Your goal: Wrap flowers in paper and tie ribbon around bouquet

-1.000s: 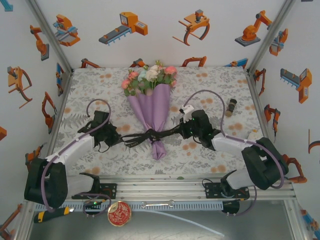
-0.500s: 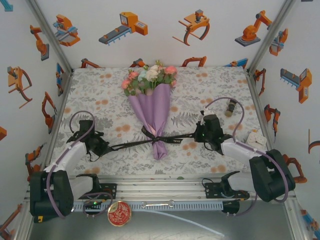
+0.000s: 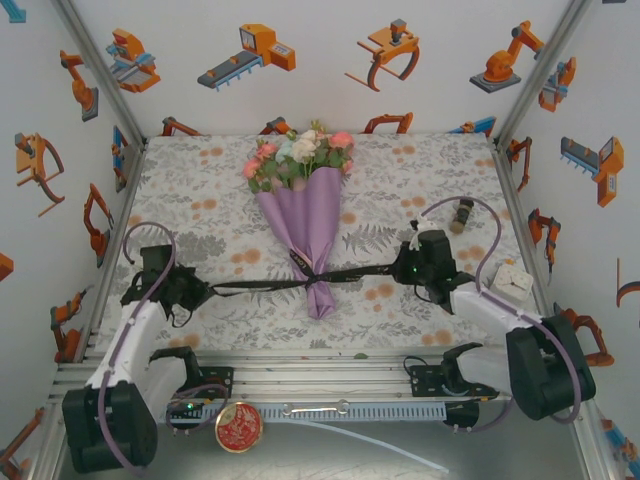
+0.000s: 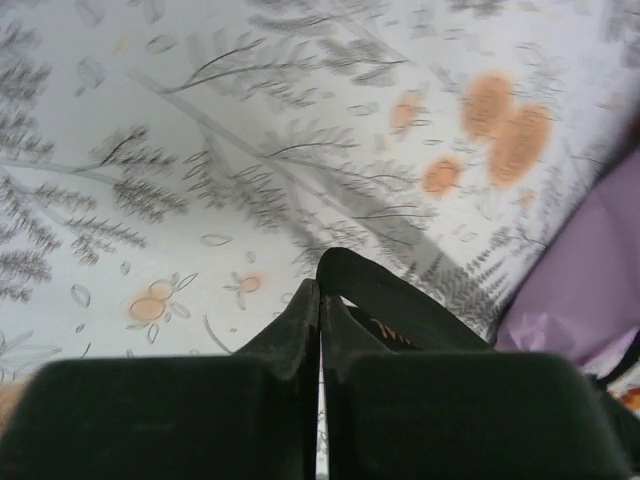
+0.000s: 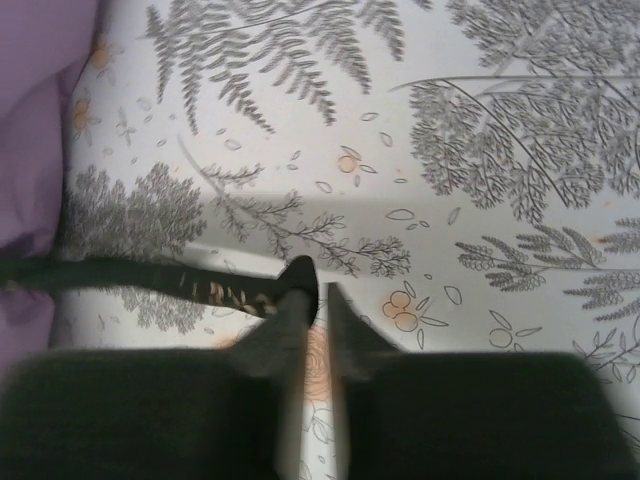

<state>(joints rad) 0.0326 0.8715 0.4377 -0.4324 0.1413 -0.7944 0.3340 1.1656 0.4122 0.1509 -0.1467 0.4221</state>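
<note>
The bouquet lies mid-table with its flowers [image 3: 300,152] pointing away from me, wrapped in a lilac paper [image 3: 310,215] cone. The black ribbon [image 3: 260,285] is knotted round the cone's narrow lower part and stretches out straight to both sides. My left gripper [image 3: 205,290] is left of the cone. Its jaws [image 4: 320,285] stand a hair apart, with the ribbon [image 4: 400,305] end still pinched at the tips and the paper [image 4: 590,270] at the right edge. My right gripper [image 3: 402,268] is right of the cone. Its jaws [image 5: 315,285] are slightly parted with bare gap, and the ribbon [image 5: 150,275] end lies against the left fingertip.
A small dark cylinder [image 3: 463,212] stands at the back right, and a white block [image 3: 512,277] sits by the right edge. A round red tin [image 3: 238,425] and a white tube [image 3: 380,448] lie below the table's front rail. Printed walls close in three sides.
Both grippers have moved outward, away from the cone, drawing the loose ribbon tangle into a tight knot with straight ends. The right jaws have parted a little.
</note>
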